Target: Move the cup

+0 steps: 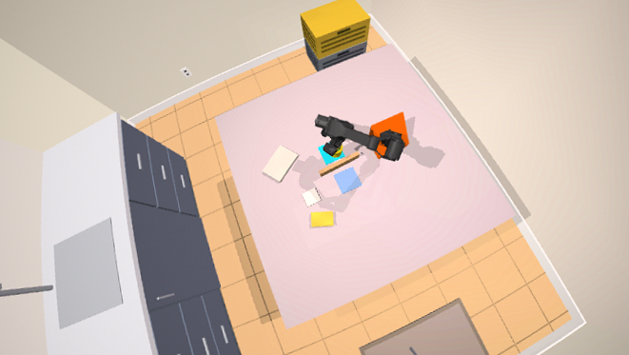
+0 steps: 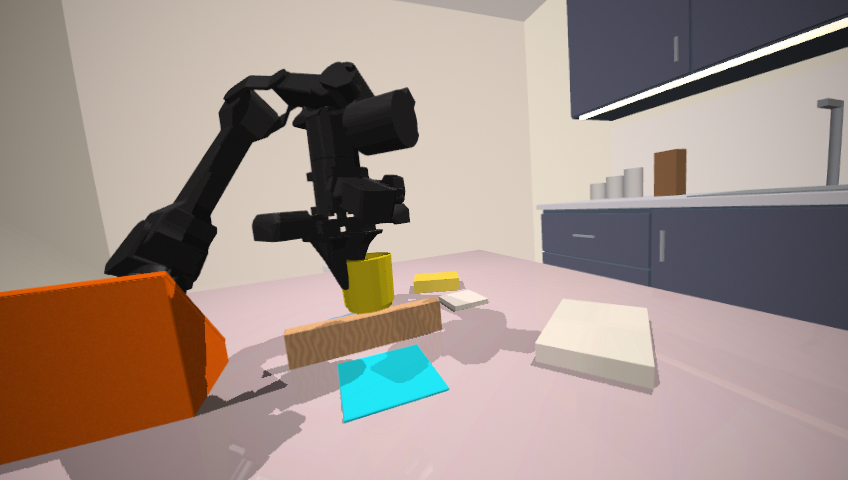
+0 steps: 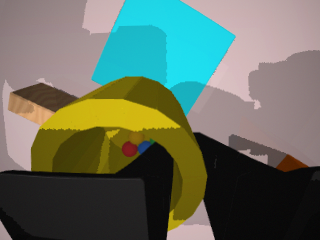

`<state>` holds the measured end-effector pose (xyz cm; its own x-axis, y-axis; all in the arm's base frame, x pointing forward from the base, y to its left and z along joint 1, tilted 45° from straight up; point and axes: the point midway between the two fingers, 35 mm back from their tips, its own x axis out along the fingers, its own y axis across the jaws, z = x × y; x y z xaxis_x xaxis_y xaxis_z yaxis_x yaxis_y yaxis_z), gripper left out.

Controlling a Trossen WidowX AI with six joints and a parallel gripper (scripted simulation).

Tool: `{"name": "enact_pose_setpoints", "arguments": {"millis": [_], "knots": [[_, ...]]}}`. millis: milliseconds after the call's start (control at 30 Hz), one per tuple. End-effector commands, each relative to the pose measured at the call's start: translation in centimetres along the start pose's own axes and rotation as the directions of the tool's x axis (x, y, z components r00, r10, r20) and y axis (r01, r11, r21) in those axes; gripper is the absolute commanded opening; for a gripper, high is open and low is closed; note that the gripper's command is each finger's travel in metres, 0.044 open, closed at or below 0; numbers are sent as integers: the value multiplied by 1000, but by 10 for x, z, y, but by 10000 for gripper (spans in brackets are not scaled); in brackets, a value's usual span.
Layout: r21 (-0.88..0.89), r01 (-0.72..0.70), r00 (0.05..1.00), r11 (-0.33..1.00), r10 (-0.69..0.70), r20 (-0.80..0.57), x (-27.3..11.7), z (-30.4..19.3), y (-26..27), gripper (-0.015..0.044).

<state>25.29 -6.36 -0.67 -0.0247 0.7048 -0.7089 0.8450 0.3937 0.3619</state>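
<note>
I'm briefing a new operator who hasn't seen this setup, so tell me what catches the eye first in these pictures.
The black arm's pincer stands out first, shut on the rim of a yellow cup held in the air over the wooden block. The wrist view shows coloured marbles inside the cup, with the bright cyan pad on the pink table beyond it. A big orange box fills the near left of the exterior view, by the arm's base.
</note>
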Motion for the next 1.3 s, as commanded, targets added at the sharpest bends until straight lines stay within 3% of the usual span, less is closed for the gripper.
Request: {"name": "enact_pose_setpoints", "arguments": {"millis": [0, 633, 1267], "knots": [[-7, 3, 1000, 1000, -3, 7, -2, 11, -4, 0], [-7, 3, 1000, 1000, -3, 9, -2, 40, -18, 0], [-8, 2, 1000, 1000, -2, 9, 26, 42, -18, 0]]}}
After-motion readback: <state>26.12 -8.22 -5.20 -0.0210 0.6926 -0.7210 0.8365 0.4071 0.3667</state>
